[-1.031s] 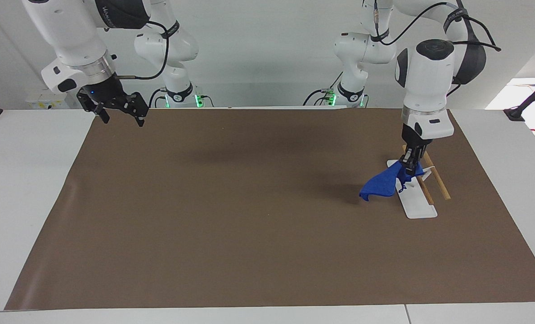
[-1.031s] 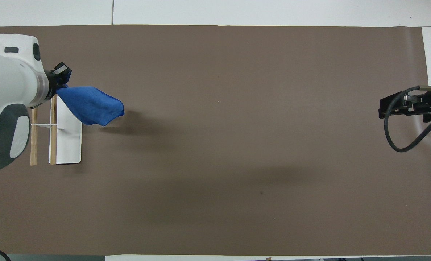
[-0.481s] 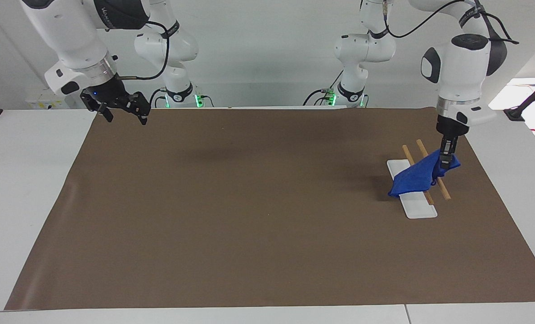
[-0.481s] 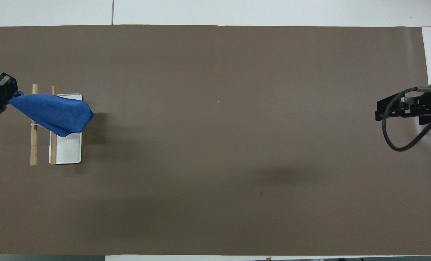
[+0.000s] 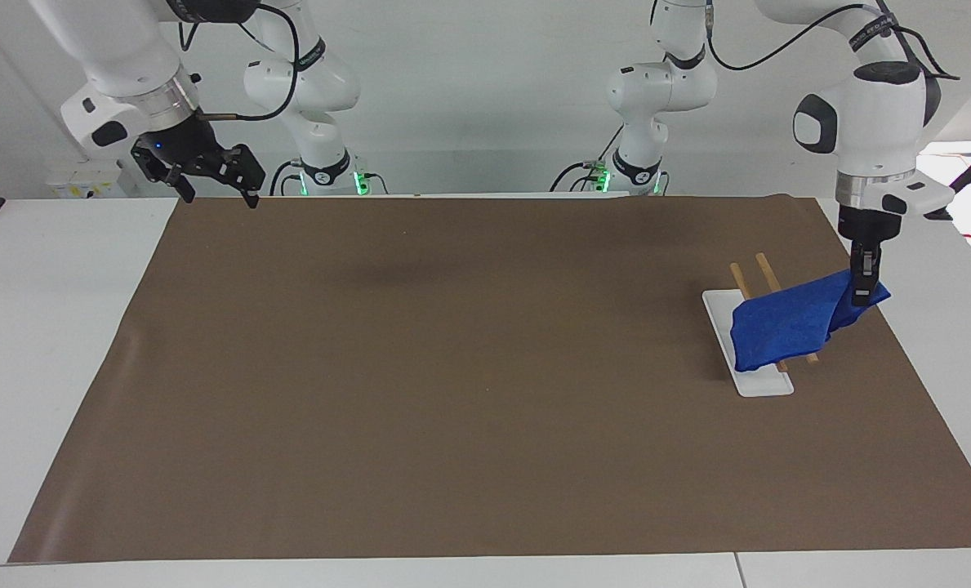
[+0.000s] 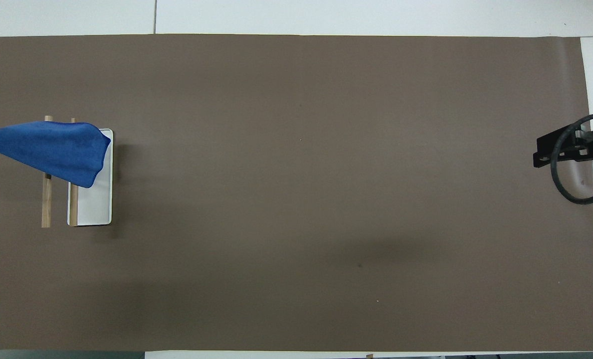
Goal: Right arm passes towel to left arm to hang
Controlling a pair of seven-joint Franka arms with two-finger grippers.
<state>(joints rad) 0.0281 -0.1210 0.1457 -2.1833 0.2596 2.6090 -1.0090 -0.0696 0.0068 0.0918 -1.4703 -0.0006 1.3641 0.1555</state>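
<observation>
My left jaws (image 5: 861,292) pinch the towel (image 5: 787,327), draping it across the rack (image 5: 750,384) beneath; release comes next; right jaws (image 5: 211,184) wait spread.

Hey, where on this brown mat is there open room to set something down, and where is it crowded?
Nearly all of the brown mat is bare, from the right gripper waiting over its corner to the rack. It is crowded only at the left arm's end, where the left gripper holds the towel draped over the rack.
</observation>
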